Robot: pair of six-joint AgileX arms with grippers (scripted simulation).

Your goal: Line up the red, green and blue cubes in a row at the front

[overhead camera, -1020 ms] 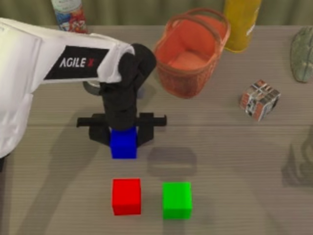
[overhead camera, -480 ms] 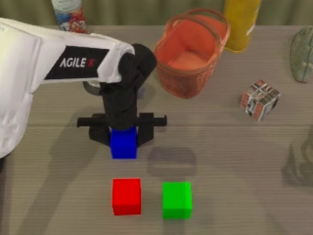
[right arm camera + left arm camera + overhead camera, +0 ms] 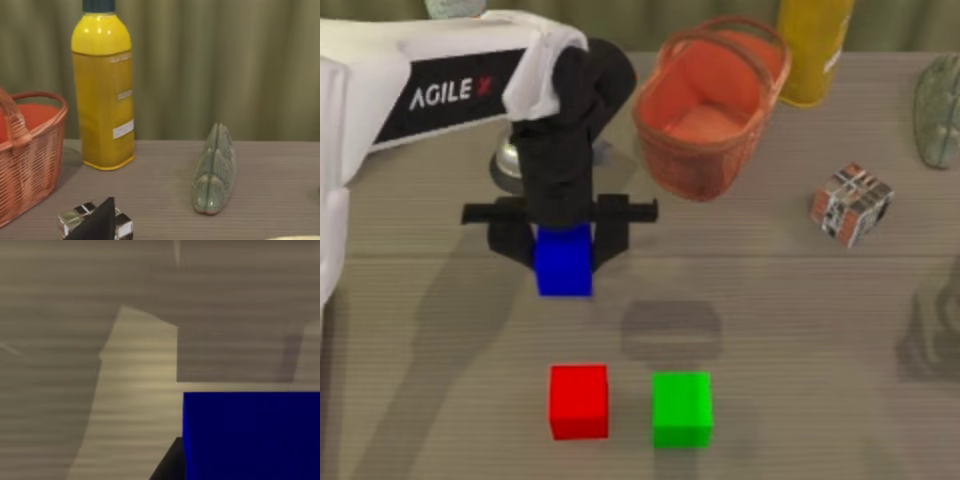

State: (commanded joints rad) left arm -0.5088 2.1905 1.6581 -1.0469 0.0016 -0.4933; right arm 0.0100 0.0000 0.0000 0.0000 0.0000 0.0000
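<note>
Top view: left pincer (image 3: 563, 262) is clamped on the deep blue glossy cube (image 3: 564, 260), black fingers (image 3: 610, 225) tight against its left and right faces, cube clear of the grey striped surface (image 3: 800, 330) with a dark patch lower right of it. White AgileX left arm reaches in from the left edge

Solid red glossy cube (image 3: 579, 401) sits on the surface at the near edge, directly nearer than the blue one and well apart from it. Bright green glossy cube (image 3: 681, 407) is just right of the red, small gap between, not touching, both square to the near edge

Orange woven basket with hoop handle (image 3: 705, 105) is far centre, right of the arm's wrist. Tall yellow bottle (image 3: 814, 45) at the far edge right of the basket. Multicoloured patterned puzzle cube (image 3: 851, 204) on the right side, tilted on a corner. Grey-green ceramic piece (image 3: 940, 110) at the far right edge

Left wrist view: blue cube face fills the corner of the picture, one dark fingertip beside it, bare surface beyond

Right wrist view: bottle, basket rim, ceramic piece, puzzle cube. Right arm is out of the top view; can't tell the state of the right pincer
</note>
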